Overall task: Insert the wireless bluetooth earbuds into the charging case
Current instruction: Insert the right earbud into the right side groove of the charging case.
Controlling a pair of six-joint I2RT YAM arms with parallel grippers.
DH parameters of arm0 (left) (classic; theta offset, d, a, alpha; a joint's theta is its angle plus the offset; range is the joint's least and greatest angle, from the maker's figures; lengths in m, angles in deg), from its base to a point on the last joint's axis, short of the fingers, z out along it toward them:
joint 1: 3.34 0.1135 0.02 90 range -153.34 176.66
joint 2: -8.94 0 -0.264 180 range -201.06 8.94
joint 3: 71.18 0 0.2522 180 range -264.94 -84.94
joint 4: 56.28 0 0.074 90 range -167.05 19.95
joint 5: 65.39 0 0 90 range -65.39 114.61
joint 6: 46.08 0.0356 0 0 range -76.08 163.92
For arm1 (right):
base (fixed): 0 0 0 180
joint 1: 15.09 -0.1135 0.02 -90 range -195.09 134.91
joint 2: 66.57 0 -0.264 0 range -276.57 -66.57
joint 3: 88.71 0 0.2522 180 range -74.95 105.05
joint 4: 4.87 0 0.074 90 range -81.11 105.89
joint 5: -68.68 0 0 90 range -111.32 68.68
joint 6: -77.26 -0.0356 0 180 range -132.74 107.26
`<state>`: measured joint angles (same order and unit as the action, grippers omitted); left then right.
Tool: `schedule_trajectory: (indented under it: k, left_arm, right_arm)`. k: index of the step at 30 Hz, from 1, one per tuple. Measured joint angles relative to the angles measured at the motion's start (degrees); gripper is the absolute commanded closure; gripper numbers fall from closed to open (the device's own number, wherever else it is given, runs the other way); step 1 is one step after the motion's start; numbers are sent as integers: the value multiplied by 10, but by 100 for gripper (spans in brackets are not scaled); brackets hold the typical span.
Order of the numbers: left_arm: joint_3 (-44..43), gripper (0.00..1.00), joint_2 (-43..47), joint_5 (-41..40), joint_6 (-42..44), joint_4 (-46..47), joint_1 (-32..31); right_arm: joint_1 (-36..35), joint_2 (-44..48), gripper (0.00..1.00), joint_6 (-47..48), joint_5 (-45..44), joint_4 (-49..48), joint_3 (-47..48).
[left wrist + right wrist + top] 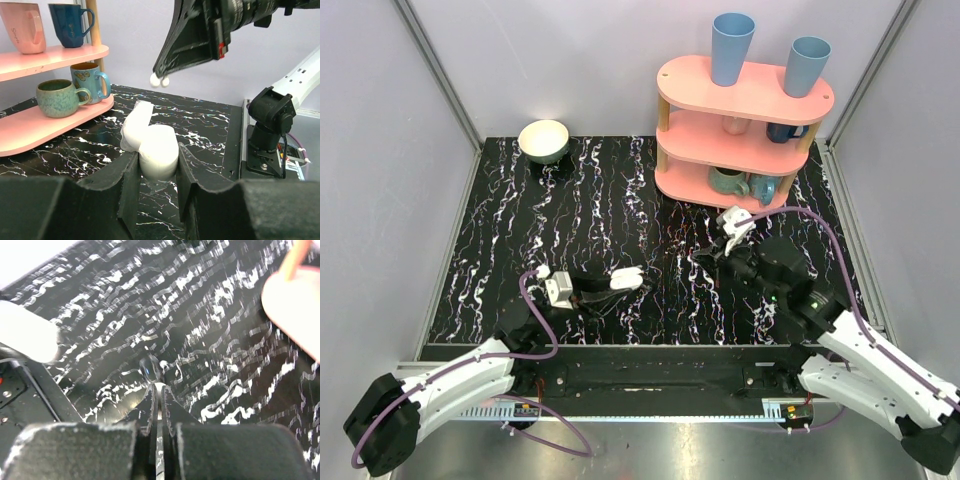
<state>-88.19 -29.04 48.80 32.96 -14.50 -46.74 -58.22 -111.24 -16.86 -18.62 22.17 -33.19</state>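
Here's the left tool, clamped tight on the small smooth white pill-shaped plastic charging case. It holds the case low over the bench, toward 6 o'clock of the surface in the overhead view. A white flap rises at the case's 11 o'clock in the left wrist view, so I judge the lid is open, though the pockets inside can't be seen from here.

Now the right tool: its jaws are pressed together. Two tiny glossy white plastic earbuds peek out at its tip, pinched there as far as I can tell. They hang in the air above and beyond the case, clearly apart from it. Overhead, that arm sits out at 2 o'clock from the case.

So where does the task stand? The case is secured and presented and the pick-up looks done, but nothing is seated yet. Carrying the buds over the opening, lowering them in and releasing are all to come, by my reading.

The bench is black marble-pattern with busy white veins, a glossy surface on which small white parts would be easy to lose. Pale grey panels wall it in, with metal posts in the corners. A pink three-tier shelf with mugs and two blue tumblers stands at 1 o'clock. A pale round bowl sits at 11 o'clock.
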Motion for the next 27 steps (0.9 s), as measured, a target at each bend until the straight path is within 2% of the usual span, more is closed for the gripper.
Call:
schedule_trajectory:
  k: [4, 10, 24, 27]
  left_arm:
    - [-3, 100, -8, 10, -1, 3, 0]
    - [-19, 100, -47, 43, -17, 21, 0]
    - [-37, 100, -82, 99, -57, 79, 0]
    - [-41, 100, -97, 111, -71, 103, 0]
  right_arm:
    - [0, 26, 100, 61, 76, -19, 5]
    - [0, -12, 100, 130, 215, -13, 54]
    - [0, -25, 100, 178, 440, -16, 107]
    - [0, -37, 100, 178, 466, -17, 107]
